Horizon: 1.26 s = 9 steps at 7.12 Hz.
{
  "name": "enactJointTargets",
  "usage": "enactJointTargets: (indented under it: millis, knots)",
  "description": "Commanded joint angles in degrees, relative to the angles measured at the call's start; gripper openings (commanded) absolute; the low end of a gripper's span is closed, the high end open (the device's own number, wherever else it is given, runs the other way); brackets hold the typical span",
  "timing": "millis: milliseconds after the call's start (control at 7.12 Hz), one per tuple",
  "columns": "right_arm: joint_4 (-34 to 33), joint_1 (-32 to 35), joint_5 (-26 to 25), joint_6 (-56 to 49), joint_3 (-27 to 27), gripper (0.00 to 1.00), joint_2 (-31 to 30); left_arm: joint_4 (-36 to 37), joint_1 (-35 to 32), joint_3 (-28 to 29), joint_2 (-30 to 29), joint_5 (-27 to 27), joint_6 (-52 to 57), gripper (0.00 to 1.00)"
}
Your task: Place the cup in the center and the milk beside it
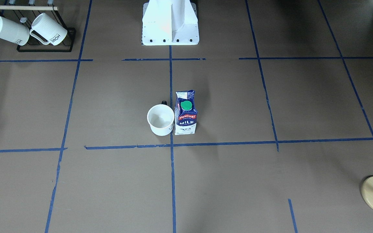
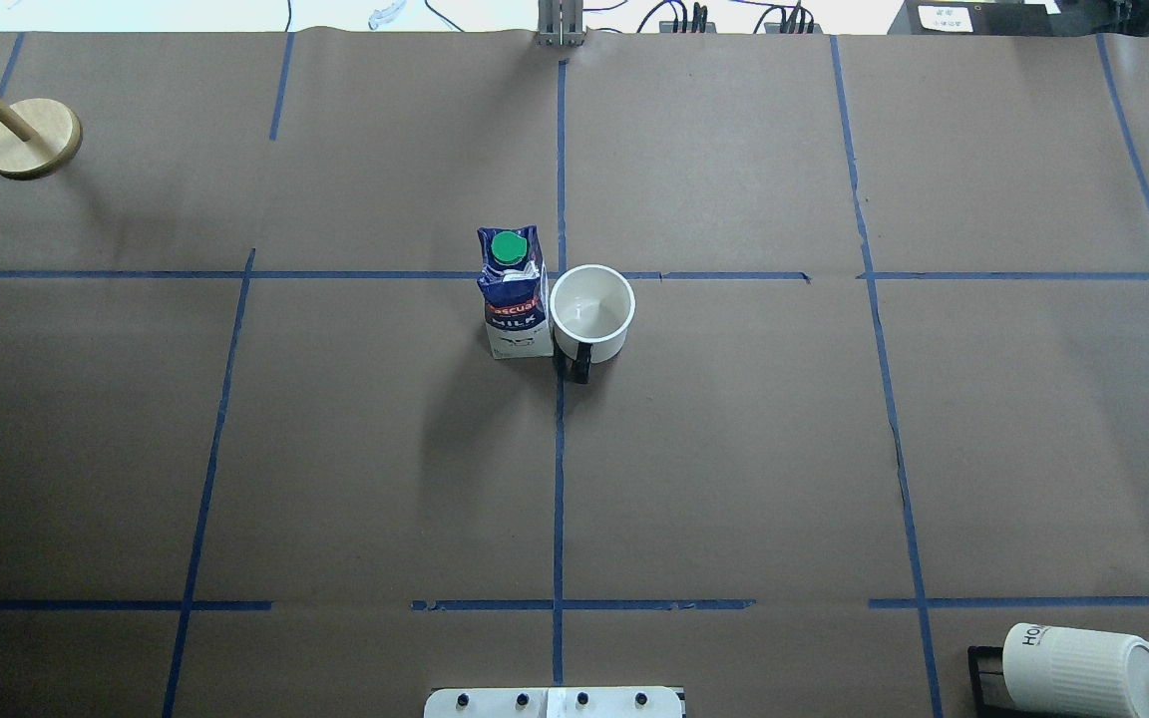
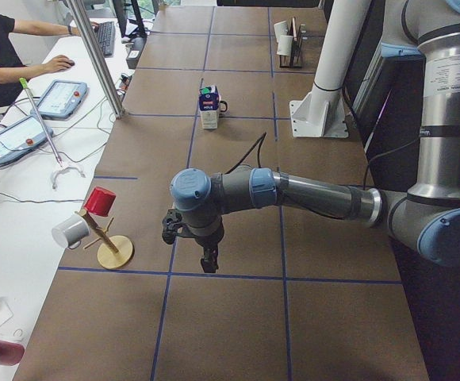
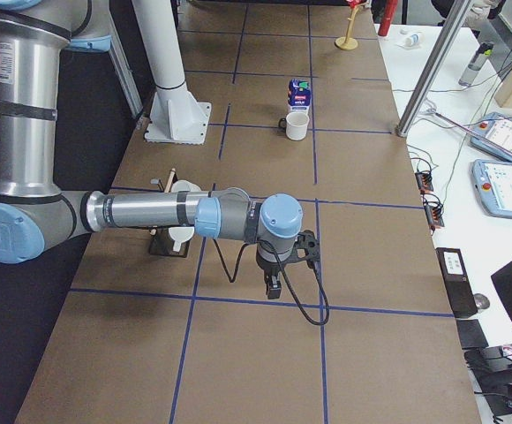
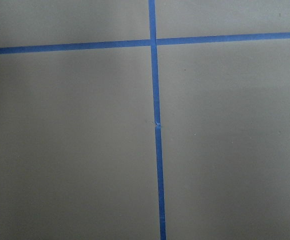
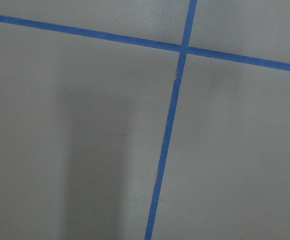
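The white cup stands upright at the center, by the crossing of blue tape lines, with its black handle toward the robot. Its smiley face does not show. The milk stands upright right beside it, nearly touching; in the overhead view the milk is left of the cup. My left gripper hangs over bare paper far from both. My right gripper does the same at the other end. Both show only in the side views, so I cannot tell whether they are open or shut. The wrist views show only paper and tape.
A black rack with ribbed "HOME" mugs stands at the robot's right near corner. A wooden stand with a red cup stands at the far left. The white robot base is at the table's near edge. An operator sits alongside.
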Motion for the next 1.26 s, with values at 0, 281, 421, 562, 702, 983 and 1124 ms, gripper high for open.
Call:
enactJointTargets:
  millis: [0,281,421,562,702,983,1124]
  knots:
    - [0.15,0.0,-0.11,-0.16,0.13,1.0,0.0,-0.01,0.06,-0.59,-0.04,0.17,-0.11,1.0]
    - [0.15,0.0,-0.2,-0.43,0.31,1.0,0.0,-0.01,0.14,0.37,-0.48,0.17,-0.02,1.0]
    - [0.15,0.0,-0.28,-0.6,0.22,1.0,0.0,0.16,0.06,0.55,-0.65,0.17,0.07,1.0]
    - [0.15,0.0,-0.28,-0.78,0.13,1.0,0.08,0.25,0.06,0.2,-0.65,0.08,0.07,1.0]
    - [0.15,0.0,-0.2,-0.78,0.04,1.0,0.08,-0.27,-0.03,0.72,0.13,-0.09,0.42,1.0]
    - [0.07,0.0,-0.02,-0.6,-0.13,1.0,0.08,-2.39,-0.21,0.64,-0.04,0.25,0.24,1.0]
    - [0.07,0.0,-0.02,-0.6,-0.05,1.0,-0.09,-2.12,-0.21,-0.32,-0.39,0.34,0.24,1.0]
